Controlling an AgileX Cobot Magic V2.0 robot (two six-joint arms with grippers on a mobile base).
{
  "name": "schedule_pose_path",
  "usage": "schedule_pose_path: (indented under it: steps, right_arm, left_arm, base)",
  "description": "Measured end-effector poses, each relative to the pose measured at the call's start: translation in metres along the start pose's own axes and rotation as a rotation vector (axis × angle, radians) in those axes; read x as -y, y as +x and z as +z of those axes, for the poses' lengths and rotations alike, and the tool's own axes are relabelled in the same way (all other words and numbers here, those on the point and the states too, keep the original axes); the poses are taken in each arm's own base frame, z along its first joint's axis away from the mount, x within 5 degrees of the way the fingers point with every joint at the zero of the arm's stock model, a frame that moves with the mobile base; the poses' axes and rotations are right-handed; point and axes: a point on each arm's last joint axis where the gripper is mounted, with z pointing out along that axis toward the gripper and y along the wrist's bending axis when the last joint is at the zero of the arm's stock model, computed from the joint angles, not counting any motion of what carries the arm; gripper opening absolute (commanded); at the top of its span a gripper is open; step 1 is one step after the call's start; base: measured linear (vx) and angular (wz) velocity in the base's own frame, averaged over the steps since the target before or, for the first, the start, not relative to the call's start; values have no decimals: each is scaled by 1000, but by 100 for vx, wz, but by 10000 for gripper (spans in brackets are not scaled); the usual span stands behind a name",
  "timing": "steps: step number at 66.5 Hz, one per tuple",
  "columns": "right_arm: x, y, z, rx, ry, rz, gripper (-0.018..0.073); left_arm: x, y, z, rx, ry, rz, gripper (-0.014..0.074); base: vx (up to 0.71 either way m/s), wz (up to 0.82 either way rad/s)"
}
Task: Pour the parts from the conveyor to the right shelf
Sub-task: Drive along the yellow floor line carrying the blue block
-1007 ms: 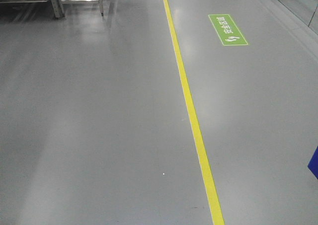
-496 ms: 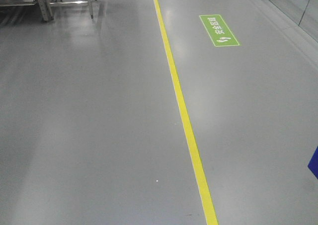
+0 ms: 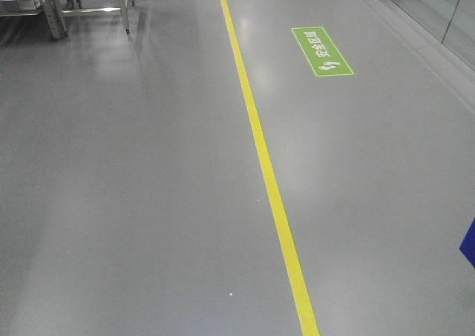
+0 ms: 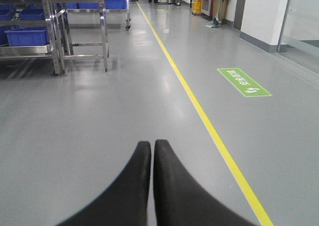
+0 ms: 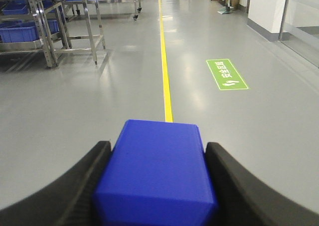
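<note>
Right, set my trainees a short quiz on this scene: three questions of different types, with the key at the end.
1. True or false: the left gripper is shut with nothing between its fingers.
2. What does the right gripper hold? A) a blue block B) a yellow cup C) nothing
3. Fill in: in the front view, the green floor sign lies to the ___ of the yellow line.

Key: 1 true; 2 A; 3 right.
</note>
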Motion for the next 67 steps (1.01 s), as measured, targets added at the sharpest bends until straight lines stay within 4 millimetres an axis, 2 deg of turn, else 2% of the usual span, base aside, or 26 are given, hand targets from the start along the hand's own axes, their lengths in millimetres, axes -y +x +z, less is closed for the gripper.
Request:
schedule_pose_path:
  steps: [33,67]
  right_arm:
    - [0,0,0,0,0,0,-5]
    - [0,0,0,0,0,0,-5]
  left_arm:
    - [0,0,0,0,0,0,-6]
    - [0,0,0,0,0,0,-6]
  base:
    - [37,11]
    - [50,0]
